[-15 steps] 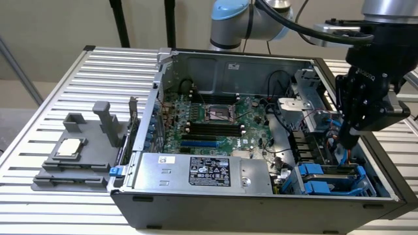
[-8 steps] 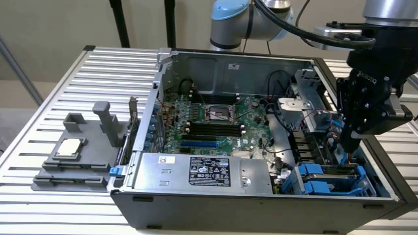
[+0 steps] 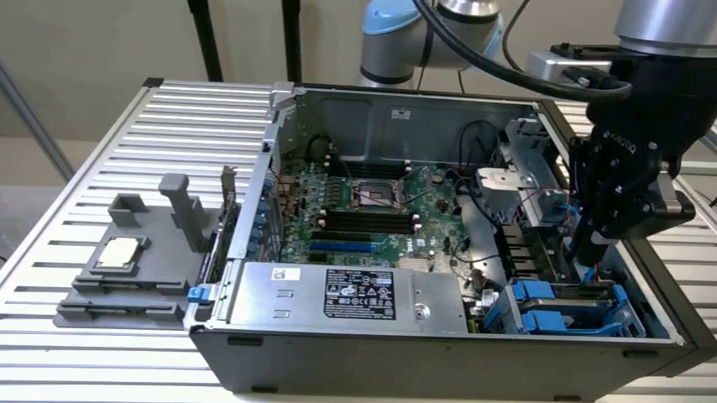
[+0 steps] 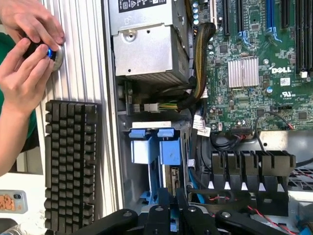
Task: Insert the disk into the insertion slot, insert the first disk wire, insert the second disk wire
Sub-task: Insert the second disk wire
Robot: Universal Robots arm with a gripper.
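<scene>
My black gripper (image 3: pixel 588 250) hangs inside the open dark grey computer case (image 3: pixel 448 353), at the exterior view's right, just behind the drive bay. In the wrist view the gripper (image 4: pixel 172 209) has its fingers nearly together, and a thin blue wire (image 3: pixel 583 262) runs down from them. Which of the two disk wires this is, I cannot tell. The insertion slot (image 3: pixel 560 306) is at the case's front right corner. Two blue carrier fronts (image 4: pixel 152 147) fill the insertion slot (image 4: pixel 128 161) in the wrist view. The disk's metal body is hidden inside.
A silver power-supply box (image 3: pixel 336 294) sits beside the bay, with the green motherboard (image 3: pixel 370 201) behind it. Cable bundles (image 4: pixel 195 83) cross between them. A grey fixture (image 3: pixel 123 269) stands on the slatted table. A person's hands (image 4: pixel 24 49) and a black keyboard (image 4: pixel 71 161) lie beside the case.
</scene>
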